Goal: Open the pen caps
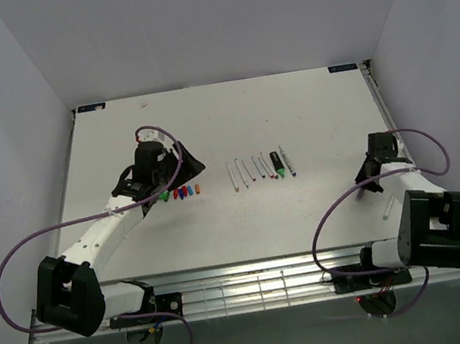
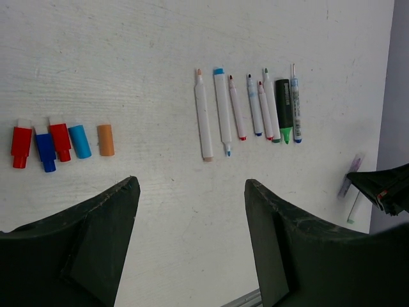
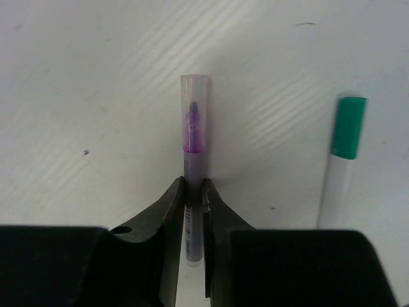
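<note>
The right claw (image 3: 193, 192) is pinched narrow on the barrel of a purple pen (image 3: 194, 169). The pen's long axis runs straight ahead of the jaws, with its clear cap (image 3: 194, 102) at the far end. The left claw (image 2: 190, 185) stands wide and empty, well apart, over loose caps (image 2: 61, 141) and a row of pens (image 2: 249, 109). I judge the right claw must carry the pen over to it to pull that cap. Whether the held pen rests on the tabletop (image 3: 77, 77) is unclear. A green pen (image 3: 345, 128) beside it is cut off.
</note>
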Robot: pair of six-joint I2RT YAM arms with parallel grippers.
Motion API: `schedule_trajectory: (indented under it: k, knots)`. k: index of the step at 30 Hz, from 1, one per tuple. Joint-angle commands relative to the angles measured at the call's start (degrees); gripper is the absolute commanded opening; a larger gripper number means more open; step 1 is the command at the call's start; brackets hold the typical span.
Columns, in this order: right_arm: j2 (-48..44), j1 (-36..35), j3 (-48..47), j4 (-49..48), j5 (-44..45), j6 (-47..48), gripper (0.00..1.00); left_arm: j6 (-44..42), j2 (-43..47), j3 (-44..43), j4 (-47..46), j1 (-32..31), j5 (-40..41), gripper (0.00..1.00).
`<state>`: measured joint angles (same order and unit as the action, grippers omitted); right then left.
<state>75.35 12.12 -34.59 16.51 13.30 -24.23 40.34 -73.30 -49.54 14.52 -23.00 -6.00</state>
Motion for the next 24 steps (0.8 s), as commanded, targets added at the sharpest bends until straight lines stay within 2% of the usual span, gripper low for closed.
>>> schedule_trajectory:
  k: [1,5,6,8,9,10,13,18,24]
  knots:
    - [-1.61,-6.13,-4.69,-1.13,-3.89,2.34,0.08,-0.08,1.76,-1.52,-0.37,-0.20,2.22,0.78]
    - [-3.37,-15.42,-8.82,-2.44,-8.89,4.01,0.08,0.71,1.84,-2.05,-2.64,-0.20,-0.75,0.77]
    - [-4.50,-16.50,-9.26,-3.41,-15.34,4.88,0.08,0.71,1.93,-1.88,-3.88,-0.20,-2.51,0.77]
    - [-5.82,-19.22,-9.27,-6.39,-21.79,6.82,0.08,0.36,1.93,-1.18,-9.39,-0.20,-7.33,0.77]
    - [-7.31,-19.93,-8.49,-8.06,-29.66,7.26,0.08,0.97,1.76,-1.09,-10.82,-0.20,-12.15,0.77]
    - [-8.11,-20.64,-7.78,-10.25,-33.91,7.53,0.08,1.58,1.49,-1.00,-12.22,-0.20,-14.46,0.77]
    - [-8.91,-23.01,-6.63,-15.89,-46.58,6.30,0.08,6.06,-0.52,-0.74,-18.47,-0.29,-21.58,0.77]
    - [-6.62,-31.27,-8.65,-20.37,-52.58,4.55,0.08,9.67,-4.92,-1.34,-22.35,-4.58,-21.16,0.77]
    - [-3.20,-39.62,-10.67,-24.33,-51.36,1.47,0.08,12.92,-8.61,-2.67,-25.33,-8.72,-18.53,0.77]
